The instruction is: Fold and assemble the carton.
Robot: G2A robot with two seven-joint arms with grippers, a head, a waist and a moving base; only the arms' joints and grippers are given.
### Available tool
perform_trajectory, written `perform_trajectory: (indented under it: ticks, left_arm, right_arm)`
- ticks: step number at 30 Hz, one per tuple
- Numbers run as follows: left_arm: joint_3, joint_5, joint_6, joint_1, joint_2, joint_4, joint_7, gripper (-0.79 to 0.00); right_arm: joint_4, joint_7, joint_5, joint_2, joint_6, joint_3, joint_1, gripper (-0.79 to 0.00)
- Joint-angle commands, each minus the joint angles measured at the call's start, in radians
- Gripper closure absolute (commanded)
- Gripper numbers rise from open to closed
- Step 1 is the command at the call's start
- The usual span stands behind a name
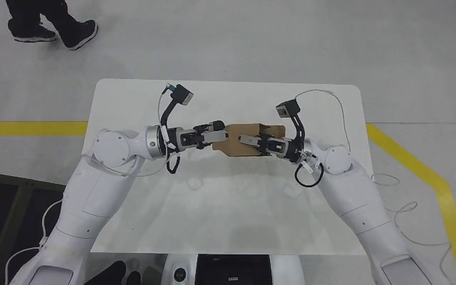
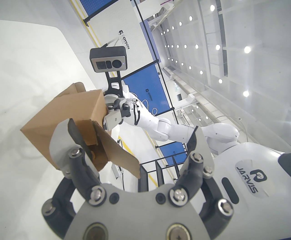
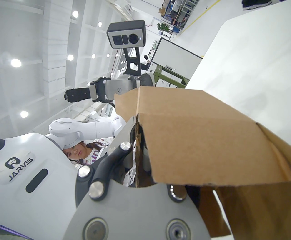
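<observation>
I work in a big industrial hall, a robotics test floor rather than a home or shop. The ceiling rises high above me, white and ribbed with beams, and is dotted with rows of round lamps. Around my white tabletop the floor is smooth grey, with yellow lines marking off my station. Blue partition panels in black frames and a white perforated board fence the bay. Farther off stand crowded storage racks, too distant to make out what they hold, along with a green-framed bench and a large white screen
</observation>
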Motion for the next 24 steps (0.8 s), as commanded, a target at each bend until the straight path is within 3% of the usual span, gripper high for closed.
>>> perform_trajectory:
  ticks: [1,7,14,24]
  left_arm:
    - [-0.008,0.002,0.000,0.003,0.001,0.002,0.001,-0.785]
    - [-0.045,0.019,-0.001,0.013,0.009,0.005,0.004,-0.785]
    - [-0.096,-0.003,-0.001,0.041,0.018,-0.033,0.004,-0.785]
    - [-0.048,0.009,0.017,0.028,0.011,-0.088,0.011,-0.785]
  right_arm:
    - [0.001,-0.020,-0.013,0.002,-0.003,0.013,-0.005,0.000]
    - [-0.015,-0.067,-0.067,0.013,0.010,0.055,-0.026,0.000]
    - [-0.054,-0.150,-0.238,0.031,0.084,0.110,-0.051,0.000]
    - [-0.136,-0.228,-0.384,0.039,0.204,0.117,-0.081,0.000]
